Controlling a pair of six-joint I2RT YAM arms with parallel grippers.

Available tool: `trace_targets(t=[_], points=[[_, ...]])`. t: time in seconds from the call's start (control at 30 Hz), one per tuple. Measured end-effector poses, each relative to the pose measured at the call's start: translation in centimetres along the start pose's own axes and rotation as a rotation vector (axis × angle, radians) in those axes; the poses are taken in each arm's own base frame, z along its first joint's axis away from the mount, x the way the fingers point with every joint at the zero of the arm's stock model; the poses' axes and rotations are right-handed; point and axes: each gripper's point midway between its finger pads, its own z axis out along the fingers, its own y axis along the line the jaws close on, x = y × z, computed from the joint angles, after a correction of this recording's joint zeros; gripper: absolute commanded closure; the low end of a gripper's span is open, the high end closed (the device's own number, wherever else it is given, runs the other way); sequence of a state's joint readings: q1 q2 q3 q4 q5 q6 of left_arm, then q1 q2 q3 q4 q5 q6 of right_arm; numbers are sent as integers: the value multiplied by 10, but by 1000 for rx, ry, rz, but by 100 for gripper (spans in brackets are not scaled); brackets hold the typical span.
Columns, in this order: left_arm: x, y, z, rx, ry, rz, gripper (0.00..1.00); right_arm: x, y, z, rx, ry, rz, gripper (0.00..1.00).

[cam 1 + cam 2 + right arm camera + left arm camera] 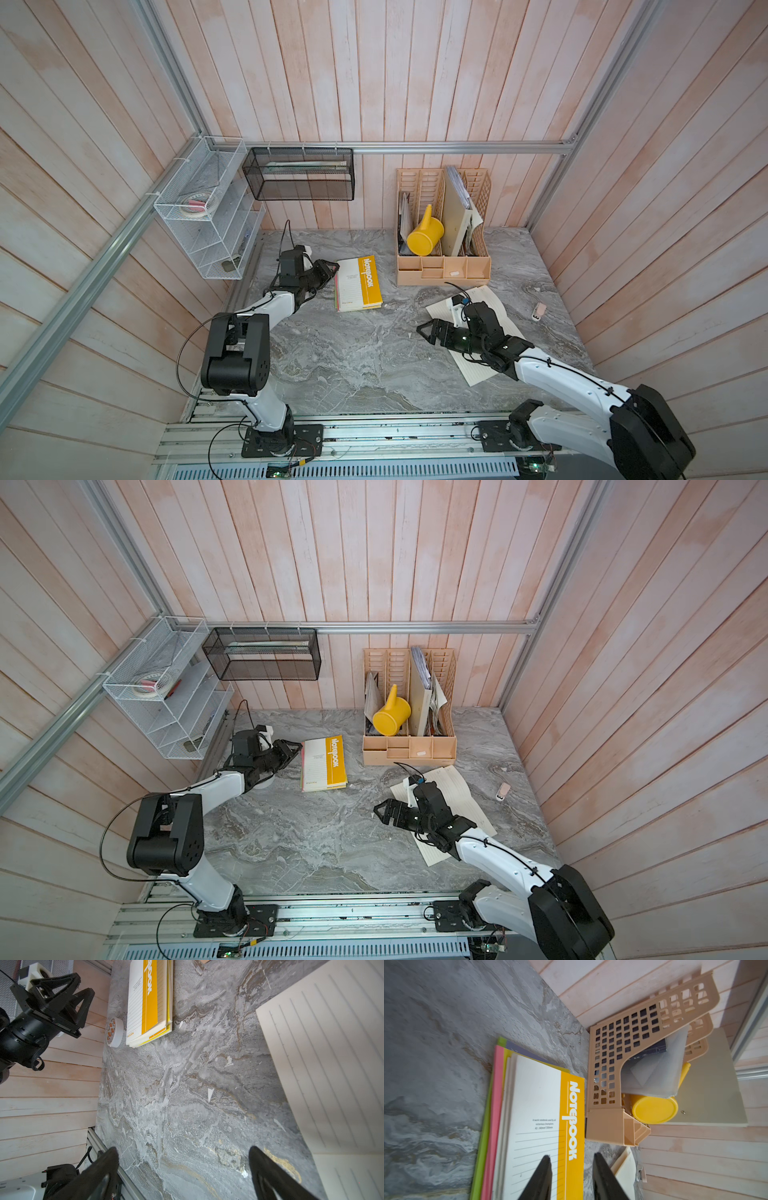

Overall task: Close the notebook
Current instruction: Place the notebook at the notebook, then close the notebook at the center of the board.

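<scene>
Left pincer [572, 1156]: jaws parted a moderate way, nothing between them; tips hang over the near edge of the notebook [538, 1109]; they are clear of the cover

Notebook: closed, cover up, lying flat on the desk [353, 365]; white lined front, with the yellow title band along the side away from the left pincer; it rests on pink and green sheets [490, 1126] whose edges stick out on the side towards that pincer; in both top views it sits directly ahead of the left pincer tips

Tape roll [114, 1031]: lying flat, just beside a notebook corner, below the left pincer

Beyond the notebook from the left pincer: beige organiser [608, 1059], against the back wall, near the notebook but apart from it; a yellow watering can [654, 1108] lies tilted in it among upright folders and papers

Right pincer [182, 1152]: jaws spread wide, empty, above bare desk; well apart from the notebook, which lies far ahead of its tips; loose lined sheet [322, 1064] just beside it, running under its arm in both top views

Past the right pincer's arm, near the side wall: small pinkish item [539, 311], too small to name
</scene>
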State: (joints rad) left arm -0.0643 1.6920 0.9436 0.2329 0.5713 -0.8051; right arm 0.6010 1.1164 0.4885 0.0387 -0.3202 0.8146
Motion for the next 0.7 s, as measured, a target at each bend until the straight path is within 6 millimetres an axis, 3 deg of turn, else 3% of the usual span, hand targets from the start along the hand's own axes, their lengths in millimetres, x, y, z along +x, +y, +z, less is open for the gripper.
trace_targets(t=[0.43, 0.7], points=[[103, -79, 17, 256, 298, 85, 58, -2, -3, 0, 2, -6, 8, 2], [146, -110, 15, 297, 367, 139, 57, -32, -32, -34, 57, -128, 61, 2]])
